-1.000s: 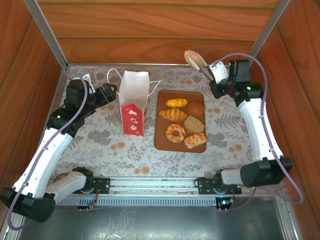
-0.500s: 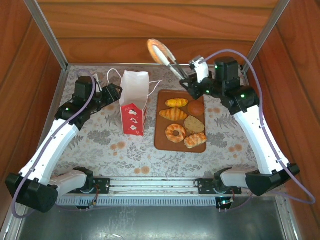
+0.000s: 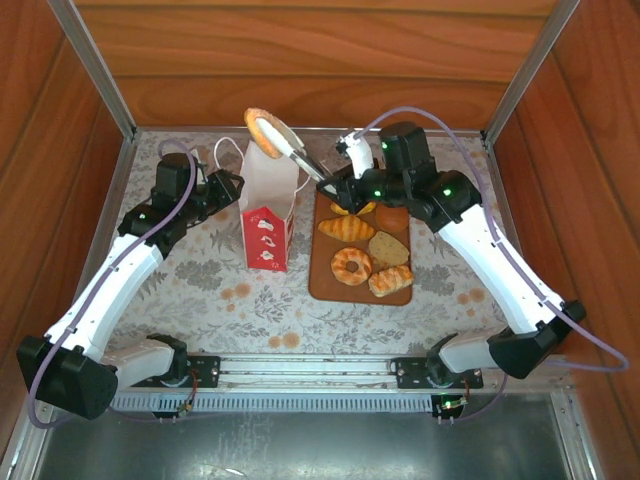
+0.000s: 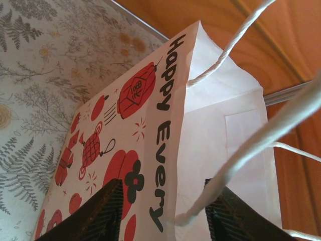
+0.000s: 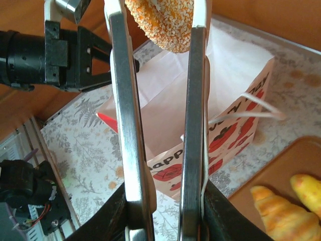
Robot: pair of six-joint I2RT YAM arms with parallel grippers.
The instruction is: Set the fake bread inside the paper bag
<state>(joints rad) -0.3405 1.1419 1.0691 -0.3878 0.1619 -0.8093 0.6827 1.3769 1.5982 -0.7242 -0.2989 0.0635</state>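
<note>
The long metal tongs in the right gripper are clamping a sesame-speckled golden ring doughnut [image 3: 260, 125] over the mouth of the upright white paper bag with red prints [image 3: 268, 215]. Half a second ago it was hanging farther right, behind the flat brown board [image 3: 322, 275]. The left gripper's [image 4: 165, 216] fingers are standing apart, straddling the bag's corner fold. Golden-brown toy pastries [image 3: 347, 229] are lying on the board.

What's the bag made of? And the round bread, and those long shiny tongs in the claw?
The bag looks like thin matte paper, creased and printed in red. The ring doughnut seems a toy, maybe foam or plastic, with a grainy, speckled orange skin. The tongs in the right claw look like bare metal, smooth and gleaming.
</note>
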